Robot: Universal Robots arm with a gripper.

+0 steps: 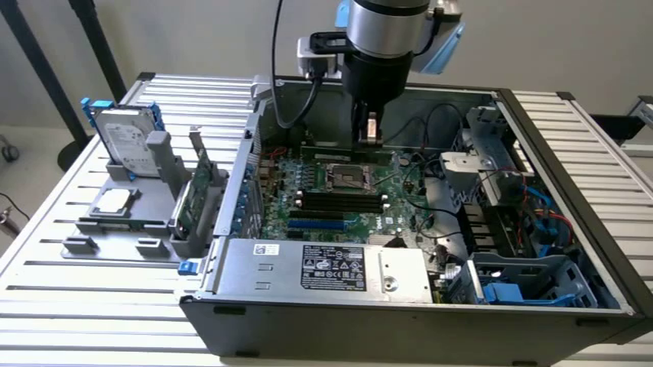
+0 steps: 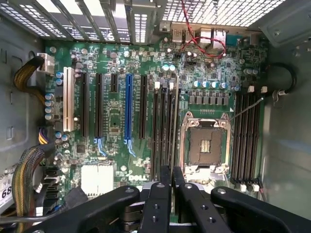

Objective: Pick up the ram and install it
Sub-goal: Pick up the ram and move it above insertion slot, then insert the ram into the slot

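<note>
The arm reaches down from above into the open computer case (image 1: 408, 329), which sits on a slatted metal table (image 1: 92, 306). The gripper (image 1: 369, 136) hangs over the back part of the green motherboard (image 1: 337, 218), just behind the square processor socket (image 1: 347, 177). Its two black fingers (image 2: 164, 187) are drawn in close together, pinching the ram (image 2: 175, 121). From the wrist view I see the stick edge-on, a thin pale strip running straight out from the fingertips. It lies along the bank of long black slots (image 2: 163, 126) right beside the socket (image 2: 205, 145). Whether its edge touches a slot I cannot tell. A second bank of slots (image 2: 245, 138) lies on the socket's other side. On the exterior view's left, outside the case, a grey holder (image 1: 112, 229) carries a hard drive with blue rails (image 1: 128, 138) and a taller green card (image 1: 199, 191), both standing upright and well apart from the gripper.
</note>
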